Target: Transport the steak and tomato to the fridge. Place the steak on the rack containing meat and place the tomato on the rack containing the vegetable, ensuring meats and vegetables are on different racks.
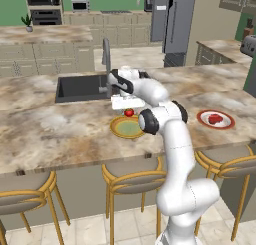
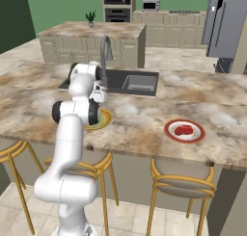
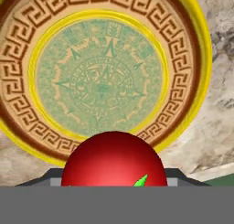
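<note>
Our end effector (image 1: 128, 109) grasps the round red tomato (image 1: 129, 112) above the yellow patterned plate (image 1: 125, 128); next we must drive to the grey fridge (image 1: 172, 21).

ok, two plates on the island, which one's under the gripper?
The yellow-rimmed patterned plate, left of the arm's elbow; the gripper holds the tomato just above it. The red-rimmed plate sits off to the right with the steak on it.

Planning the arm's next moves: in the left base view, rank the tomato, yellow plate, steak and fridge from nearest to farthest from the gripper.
1. tomato, between the fingers of the gripper
2. yellow plate, just below
3. steak, right along the counter
4. fridge, far across the kitchen
</note>
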### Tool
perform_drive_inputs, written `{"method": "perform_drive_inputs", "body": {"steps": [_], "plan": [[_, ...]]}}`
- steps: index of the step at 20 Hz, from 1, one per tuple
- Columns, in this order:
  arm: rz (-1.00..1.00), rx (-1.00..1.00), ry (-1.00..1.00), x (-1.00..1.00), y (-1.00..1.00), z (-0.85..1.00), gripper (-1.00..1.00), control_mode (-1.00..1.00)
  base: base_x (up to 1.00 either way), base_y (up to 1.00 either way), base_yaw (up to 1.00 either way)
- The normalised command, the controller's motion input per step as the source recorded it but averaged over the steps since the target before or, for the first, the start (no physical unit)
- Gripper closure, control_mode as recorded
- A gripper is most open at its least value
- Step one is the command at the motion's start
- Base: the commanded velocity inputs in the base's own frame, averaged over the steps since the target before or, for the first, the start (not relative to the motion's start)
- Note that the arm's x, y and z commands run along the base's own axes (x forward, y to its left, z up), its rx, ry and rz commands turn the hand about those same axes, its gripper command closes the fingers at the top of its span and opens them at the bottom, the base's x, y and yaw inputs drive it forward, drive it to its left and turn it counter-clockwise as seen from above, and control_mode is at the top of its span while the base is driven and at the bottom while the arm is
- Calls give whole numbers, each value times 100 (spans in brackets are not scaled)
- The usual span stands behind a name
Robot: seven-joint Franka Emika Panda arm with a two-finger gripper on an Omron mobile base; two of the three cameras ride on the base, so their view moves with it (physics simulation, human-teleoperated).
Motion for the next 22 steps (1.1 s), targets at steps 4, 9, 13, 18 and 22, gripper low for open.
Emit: {"method": "perform_drive_inputs", "body": {"steps": [4,9,13,18,22], "plan": [[0,0,-41,-75,-2,67,100,-100,0,0,0],[1,0,-50,-88,-1,53,100,-100,0,0,0],[4,0,-62,-80,0,40,100,-100,0,0,0],[8,0,-70,-57,-1,23,100,-100,0,0,0],[1,2,-37,-26,-8,47,100,-100,0,0,0]]}}
